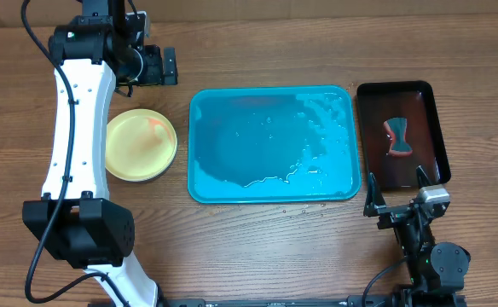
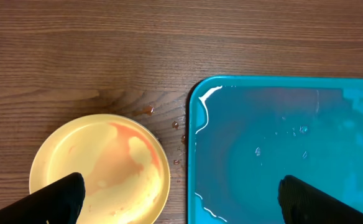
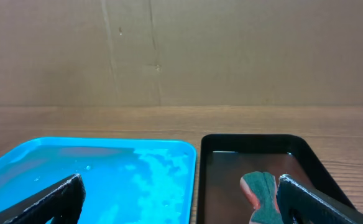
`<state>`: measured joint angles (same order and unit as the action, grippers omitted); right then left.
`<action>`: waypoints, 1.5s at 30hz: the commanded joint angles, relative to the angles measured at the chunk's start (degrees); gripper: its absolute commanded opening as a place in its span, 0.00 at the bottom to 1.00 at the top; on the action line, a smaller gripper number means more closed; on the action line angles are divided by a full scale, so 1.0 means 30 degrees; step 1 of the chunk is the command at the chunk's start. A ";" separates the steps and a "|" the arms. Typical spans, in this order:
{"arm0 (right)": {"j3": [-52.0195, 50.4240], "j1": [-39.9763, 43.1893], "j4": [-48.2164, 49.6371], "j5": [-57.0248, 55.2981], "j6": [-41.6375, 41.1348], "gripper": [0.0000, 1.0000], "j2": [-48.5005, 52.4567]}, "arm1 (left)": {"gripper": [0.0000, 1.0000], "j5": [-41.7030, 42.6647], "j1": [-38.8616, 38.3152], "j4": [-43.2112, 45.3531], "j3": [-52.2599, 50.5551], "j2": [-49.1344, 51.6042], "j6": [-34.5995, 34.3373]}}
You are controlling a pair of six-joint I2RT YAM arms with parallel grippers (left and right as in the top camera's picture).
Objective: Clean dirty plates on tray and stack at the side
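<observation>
Left tool (image 2: 181,200): nearest the lens in its wrist view. Fingers (image 2: 60,198) spread wide apart with nothing between them. One fingertip shows over the plate side, the other over the tray side.
Left arm (image 1: 78,145): white, running up the left side of the counter (image 1: 275,247). In the overhead view the tool sits at the far left, beyond the plate.
Yellow plate (image 1: 141,145): on the counter just left of the tray, close but not touching. Pale yellow, face up, with orange-red smears across the inside. Cannot tell whether more plates lie beneath it.
Blue tray (image 1: 232,183): middle of the counter, turquoise, long side left to right. Wet, with a film of water and beads on its floor.
Droplets (image 2: 175,124): a few reddish specks on the wood between plate and tray.
Black tray (image 1: 357,128): just right of the blue tray, smaller, glossy, holding dark reddish liquid.
Sponge (image 1: 398,138): hourglass shape, red and green, lying inside the black tray.
Right tool (image 1: 396,193): at the near right, fingers spread wide, gripping nothing, pointing toward both trays.
Backdrop (image 3: 169,50): brown cardboard wall behind the counter.
</observation>
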<state>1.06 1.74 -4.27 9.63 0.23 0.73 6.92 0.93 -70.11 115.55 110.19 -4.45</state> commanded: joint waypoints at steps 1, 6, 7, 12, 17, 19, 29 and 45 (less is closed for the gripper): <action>-0.0197 -0.0131 0.0102 -0.0189 -0.0087 1.00 -0.0189 | 1.00 0.0182 -0.0066 0.0015 0.0255 -0.0117 0.0211; -0.0197 -0.0131 0.0102 -0.0189 -0.0087 1.00 -0.0189 | 1.00 0.0182 -0.0066 0.0015 0.0255 -0.0117 0.0211; -0.0197 -0.0131 0.0102 -0.0189 -0.0087 1.00 -0.0189 | 1.00 0.0189 -0.0066 0.0015 0.0255 -0.0117 0.0211; -0.0197 -0.0131 0.0102 -0.0189 -0.0087 1.00 -0.0189 | 1.00 0.0182 -0.0073 0.0015 0.0255 -0.0117 0.0219; -0.0197 -0.0131 0.0102 -0.0189 -0.0087 1.00 -0.0189 | 1.00 -0.0102 -0.0058 0.0000 0.0255 -0.0117 0.0211; -0.0197 -0.0131 0.0102 -0.0189 -0.0087 1.00 -0.0189 | 1.00 -0.0372 -0.0066 0.0022 0.0255 -0.0124 0.0211; -0.0197 -0.0131 0.0102 -0.0189 -0.0087 1.00 -0.0189 | 1.00 -0.0372 -0.0772 0.5136 -0.3432 -0.3767 0.0306; -0.0197 -0.0131 0.0102 -0.0189 -0.0087 1.00 -0.0189 | 1.00 0.0707 -0.0408 2.0873 -2.5514 -1.9496 0.4350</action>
<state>1.06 1.72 -4.29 9.58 0.21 0.69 6.55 -0.60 -10.94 46.83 58.85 2.20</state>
